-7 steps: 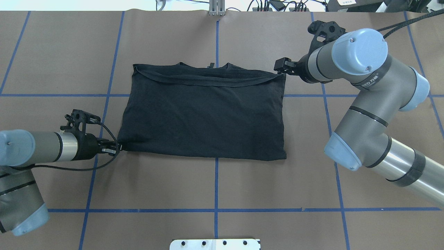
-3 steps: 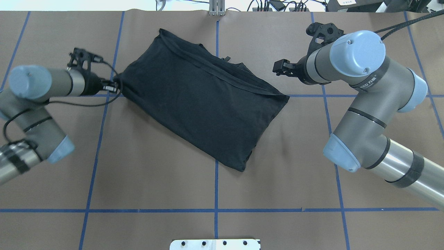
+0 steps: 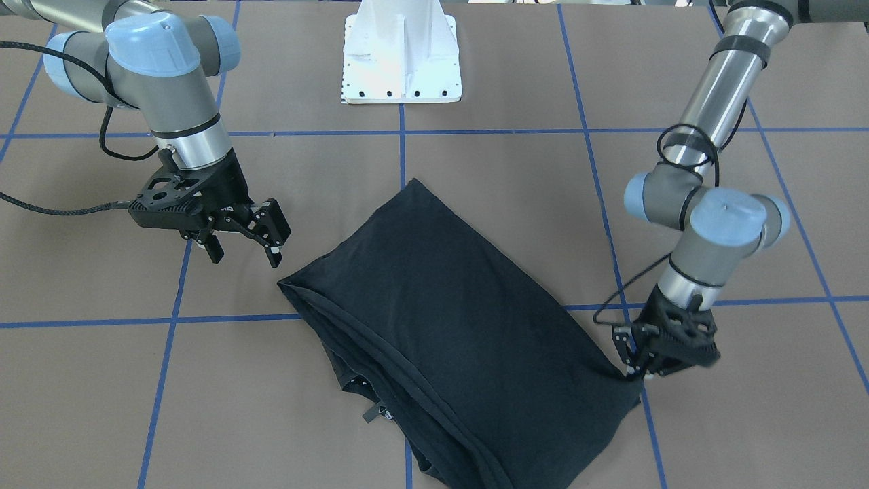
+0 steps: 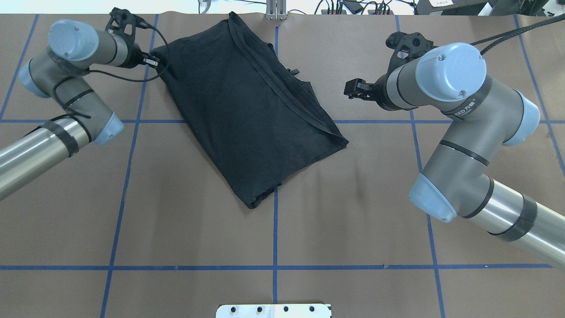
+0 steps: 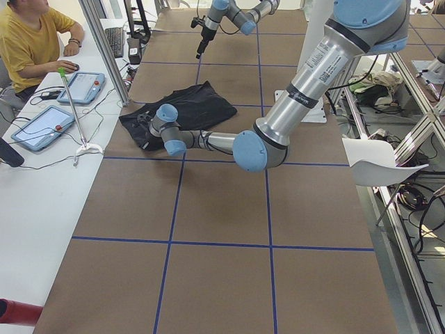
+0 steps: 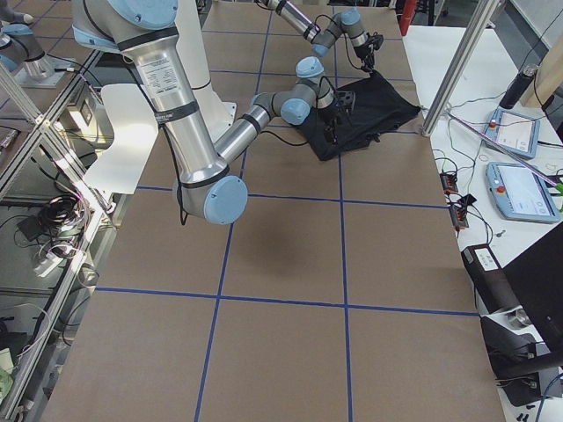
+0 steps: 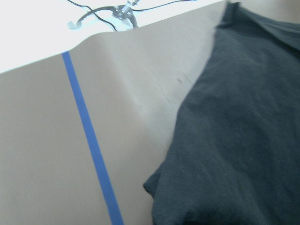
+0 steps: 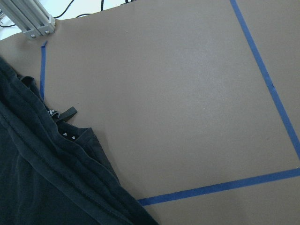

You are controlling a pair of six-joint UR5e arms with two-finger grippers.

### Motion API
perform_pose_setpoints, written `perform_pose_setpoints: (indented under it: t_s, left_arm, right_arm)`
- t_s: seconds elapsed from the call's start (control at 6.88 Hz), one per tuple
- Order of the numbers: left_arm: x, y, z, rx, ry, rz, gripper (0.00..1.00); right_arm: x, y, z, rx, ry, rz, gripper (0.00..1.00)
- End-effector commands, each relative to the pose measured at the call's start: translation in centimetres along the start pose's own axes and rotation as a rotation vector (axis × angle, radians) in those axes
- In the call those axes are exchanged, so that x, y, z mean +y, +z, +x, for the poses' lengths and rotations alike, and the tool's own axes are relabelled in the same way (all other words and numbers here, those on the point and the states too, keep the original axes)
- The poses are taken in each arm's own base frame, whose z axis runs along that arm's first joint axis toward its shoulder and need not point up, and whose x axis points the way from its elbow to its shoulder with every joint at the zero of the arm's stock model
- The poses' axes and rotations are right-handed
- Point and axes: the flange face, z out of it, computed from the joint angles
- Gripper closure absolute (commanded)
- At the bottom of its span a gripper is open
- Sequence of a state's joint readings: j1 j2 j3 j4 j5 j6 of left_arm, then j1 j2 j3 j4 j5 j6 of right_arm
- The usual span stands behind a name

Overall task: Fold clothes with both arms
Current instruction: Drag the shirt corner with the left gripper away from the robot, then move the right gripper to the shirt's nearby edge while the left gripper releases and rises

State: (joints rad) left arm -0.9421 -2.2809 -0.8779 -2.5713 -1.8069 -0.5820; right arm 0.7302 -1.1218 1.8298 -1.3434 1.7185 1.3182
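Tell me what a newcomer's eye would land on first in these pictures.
First comes the black T-shirt, folded and lying askew across the far middle of the brown table, which is marked with a blue tape grid. The left end effector pinches one far corner of it. The right end effector hangs open and empty off its other side, touching nothing.

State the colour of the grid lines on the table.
Blue: the grid lines show clearest in the overhead exterior view.
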Motion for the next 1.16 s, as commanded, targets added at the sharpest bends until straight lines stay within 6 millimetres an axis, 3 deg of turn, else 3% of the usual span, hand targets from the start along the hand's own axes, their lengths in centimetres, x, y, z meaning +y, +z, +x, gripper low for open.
perform_pose_setpoints:
  t_s: [0.0,0.15,0.29,0.58,0.87,1.02]
  left_arm:
    - [-1.4,0.2,-0.9,-0.012,0.028,0.007,0.04]
    - [-0.8,-1.4,-1.2,0.018,0.063,0.035,0.0]
    - [0.4,-3.7,-3.2,0.093,0.061,0.011,0.0]
    - [3.5,-7.5,-4.7,0.171,0.065,0.005,0.0]
    - [4.3,-7.9,-5.1,0.169,0.05,0.007,0.0]
    - [4.3,-7.9,-5.1,0.169,0.05,0.007,0.0]
  right_arm:
    - [0.5,0.3,-0.2,0.0,-0.006,-0.007,0.0]
    - [1.2,0.8,-1.0,-0.001,-0.012,-0.016,0.0]
    - [0.7,1.7,-2.6,-0.003,-0.01,-0.001,0.0]
    - [-1.3,7.6,-6.4,-0.058,0.043,0.043,0.0]
    - [-3.2,12.8,-11.2,-0.076,0.079,0.096,0.0]
    - [-3.5,14.7,-11.9,-0.089,0.077,0.101,0.01]
